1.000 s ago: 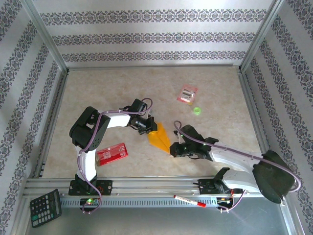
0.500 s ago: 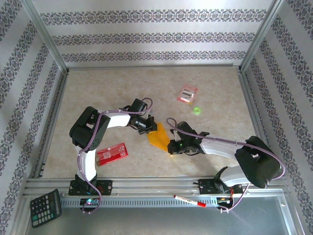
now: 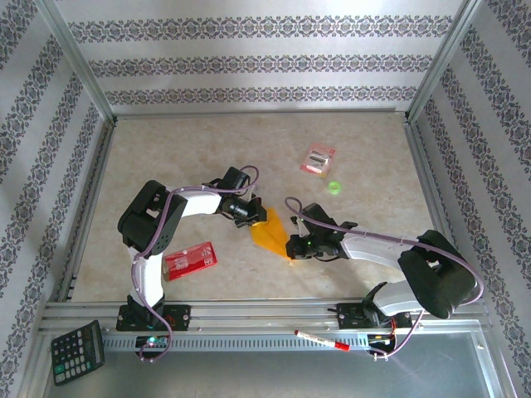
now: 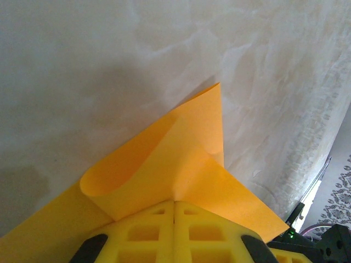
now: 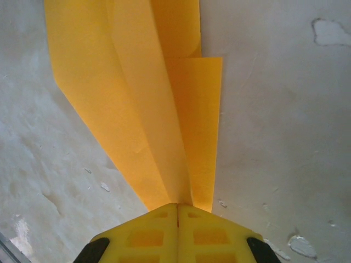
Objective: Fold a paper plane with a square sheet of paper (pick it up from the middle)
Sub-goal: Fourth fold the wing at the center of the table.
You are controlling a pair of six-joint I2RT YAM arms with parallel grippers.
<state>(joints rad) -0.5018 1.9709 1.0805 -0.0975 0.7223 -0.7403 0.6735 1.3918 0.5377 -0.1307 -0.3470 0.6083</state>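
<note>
The partly folded paper [image 3: 272, 234] lies near the middle of the surface [image 3: 182, 149], with both ends hidden under the tools. The left tool [image 4: 174, 204] and the right tool [image 5: 177, 207] each pinch one end with fingers pressed together. The paper's layers are hard to count.

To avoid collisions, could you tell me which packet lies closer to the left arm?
The red rectangular packet, beside the left arm; the pink-and-white packet lies farther back, right of centre.

A folded orange-yellow paper sheet [image 3: 272, 233] lies on the beige marbled tabletop [image 3: 166, 157], left hand [image 3: 254, 217] at its far end, right hand [image 3: 294, 247] at its near tip; a red rectangular packet [image 3: 189, 258] lies apart.
</note>
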